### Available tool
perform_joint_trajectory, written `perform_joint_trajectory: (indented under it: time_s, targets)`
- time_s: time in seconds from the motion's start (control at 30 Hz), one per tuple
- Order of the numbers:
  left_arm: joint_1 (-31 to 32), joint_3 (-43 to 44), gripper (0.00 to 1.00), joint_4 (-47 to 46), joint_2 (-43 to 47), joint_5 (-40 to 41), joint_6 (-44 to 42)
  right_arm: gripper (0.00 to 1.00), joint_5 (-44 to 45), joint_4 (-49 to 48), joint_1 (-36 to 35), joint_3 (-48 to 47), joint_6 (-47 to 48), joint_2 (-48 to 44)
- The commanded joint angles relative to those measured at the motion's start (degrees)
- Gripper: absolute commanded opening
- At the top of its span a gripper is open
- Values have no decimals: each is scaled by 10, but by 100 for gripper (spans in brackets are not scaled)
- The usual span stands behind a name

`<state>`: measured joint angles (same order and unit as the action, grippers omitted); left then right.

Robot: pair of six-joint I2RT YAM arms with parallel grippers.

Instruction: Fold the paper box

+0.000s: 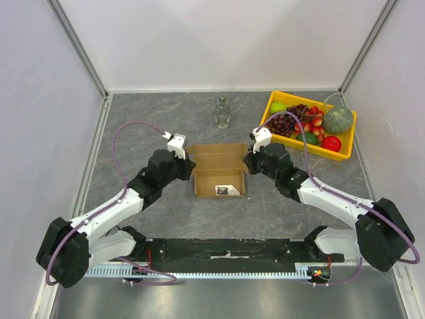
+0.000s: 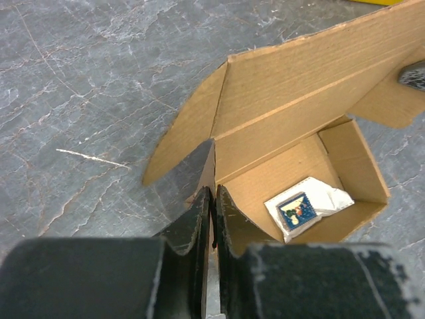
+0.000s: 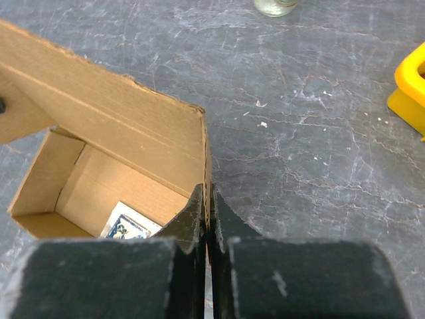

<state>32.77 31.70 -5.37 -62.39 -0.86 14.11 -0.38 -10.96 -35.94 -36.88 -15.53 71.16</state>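
I see L gripper (image 2: 211, 197) pinched narrow on left side flap of the raised lid of the paper box (image 1: 219, 174): brown corrugated cardboard, rectangular, lid flap open, sitting betw. both grippers. R gripper (image 3: 208, 199) is pinched on the lid's right side flap. Under box, grey marbled table (image 1: 146, 119); matte white walls (image 1: 219, 40) around.

White arms (image 1: 109, 216), black joints (image 1: 63, 252), looping purple cables (image 1: 118, 143), matte black fingers (image 2: 192, 232)
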Motion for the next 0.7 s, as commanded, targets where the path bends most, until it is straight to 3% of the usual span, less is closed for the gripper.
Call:
perform_joint_trajectory:
  time_s: [0.0, 0.3, 0.67]
  targets:
    - [32, -5, 11, -47, 27, 59, 41, 0, 127, -20, -38, 0, -68, -12]
    - [137, -47, 11, -100, 27, 252, 50, 0, 306, -60, -119, 27, -117, -9]
    - [173, -60, 11, -172, 0, 336, 73, 0, 498, -175, -228, 56, -114, 14]
